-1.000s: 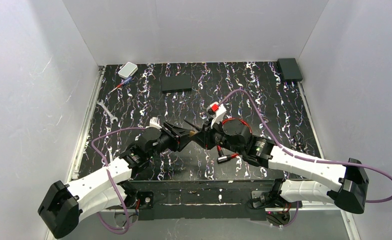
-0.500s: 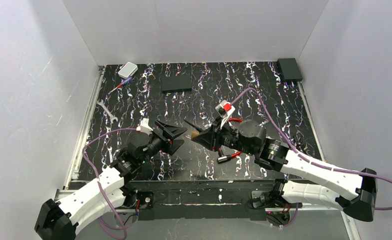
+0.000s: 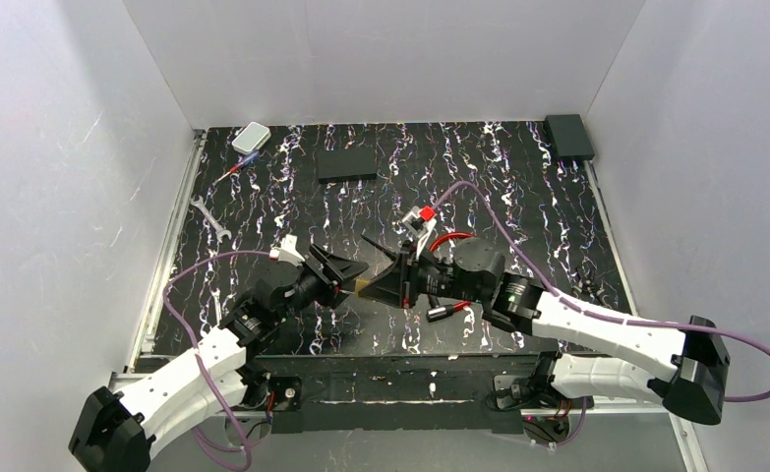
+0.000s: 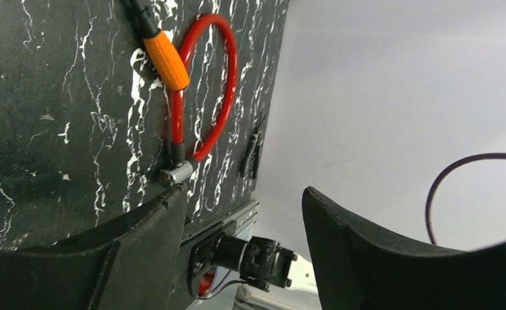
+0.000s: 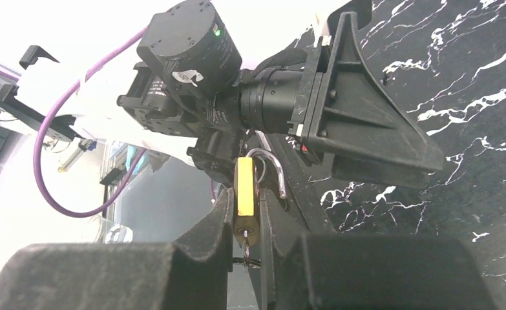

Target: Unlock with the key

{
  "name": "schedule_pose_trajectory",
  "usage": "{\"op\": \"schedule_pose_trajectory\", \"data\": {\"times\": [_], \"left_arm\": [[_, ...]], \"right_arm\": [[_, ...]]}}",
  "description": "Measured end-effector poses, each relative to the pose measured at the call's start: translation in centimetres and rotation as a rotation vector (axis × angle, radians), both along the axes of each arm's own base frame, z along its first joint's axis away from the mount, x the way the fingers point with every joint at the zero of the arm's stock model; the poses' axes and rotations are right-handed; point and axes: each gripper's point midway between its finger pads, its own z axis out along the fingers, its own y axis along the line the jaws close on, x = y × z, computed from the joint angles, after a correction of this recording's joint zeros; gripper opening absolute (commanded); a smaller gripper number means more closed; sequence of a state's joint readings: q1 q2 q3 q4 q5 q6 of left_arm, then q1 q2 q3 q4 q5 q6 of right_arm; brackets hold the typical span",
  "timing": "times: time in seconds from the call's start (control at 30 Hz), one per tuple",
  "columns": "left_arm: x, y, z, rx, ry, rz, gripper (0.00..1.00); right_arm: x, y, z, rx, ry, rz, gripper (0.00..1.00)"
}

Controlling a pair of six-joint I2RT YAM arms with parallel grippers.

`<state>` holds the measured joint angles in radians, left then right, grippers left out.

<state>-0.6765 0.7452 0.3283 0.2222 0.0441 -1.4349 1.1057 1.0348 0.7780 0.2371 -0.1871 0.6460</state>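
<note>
My right gripper [image 5: 245, 216] is shut on a small brass padlock [image 5: 244, 194] with a yellow side. Its steel shackle [image 5: 276, 171] points toward the left arm. A small metal piece on a ring [image 5: 245, 252] hangs from the padlock's keyhole. In the top view the right gripper [image 3: 379, 285] holds the padlock [image 3: 365, 286] above the mat's front middle. My left gripper [image 3: 346, 277] is open, its fingertips just left of the padlock. In its wrist view the left gripper [image 4: 243, 206] holds nothing. A tool [image 4: 166, 61], orange-bodied with a black rod end, lies on the mat.
A red cable loop [image 4: 221, 84] with a silver end lies beside the orange tool, under the right arm [image 3: 449, 239]. At the back are a grey box [image 3: 252, 137], a flat black box [image 3: 347, 163] and a black corner box [image 3: 568, 135]. A silver wrench [image 3: 209, 217] lies at the left.
The two grippers drew apart half a second ago and have closed in again. The left gripper's open fingertips are back at the padlock, and the right gripper has shifted left and lower.
</note>
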Motion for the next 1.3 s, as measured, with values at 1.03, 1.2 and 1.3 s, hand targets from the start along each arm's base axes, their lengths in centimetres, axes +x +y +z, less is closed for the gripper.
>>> {"op": "schedule_pose_trajectory", "data": {"times": [1.03,1.2,1.3], "left_arm": [[-0.7,1.2,0.6,0.041,-0.050,-0.043,0.98],[-0.5,4.7,2.3,0.173,-0.091,0.031,0.98],[-0.8,7.8,7.0,0.299,-0.212,0.104,0.98]], "right_arm": [[3.0,0.7,0.1,-0.056,0.064,-0.160,0.01],[4.8,-2.7,0.6,-0.073,0.070,-0.342,0.01],[6.2,-5.1,-1.6,-0.097,0.114,-0.480,0.01]]}}
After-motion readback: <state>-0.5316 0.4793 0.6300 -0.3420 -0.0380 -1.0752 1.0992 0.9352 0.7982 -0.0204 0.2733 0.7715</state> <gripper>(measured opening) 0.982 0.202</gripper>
